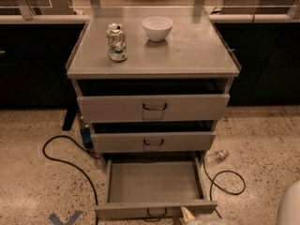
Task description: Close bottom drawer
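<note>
The bottom drawer [154, 182] is the lowest of the grey cabinet's three and is pulled far out, showing a flat, bare grey tray. Its narrow front strip [117, 211] faces me, with a small dark wire handle [154, 214] at the middle. My gripper [190, 216] is pale and shows only partly at the lower edge of the view. It sits just right of the handle, at the drawer's front strip. Most of the arm is out of view.
A crushed can [116, 42] and a white bowl [157, 28] stand on the cabinet top [197, 50]. The top drawer [187, 108] and middle drawer [187, 142] stand slightly open. Black cables [61, 158] and a plastic bottle [216, 156] lie on the floor. A white robot part [289, 205] is at the lower right.
</note>
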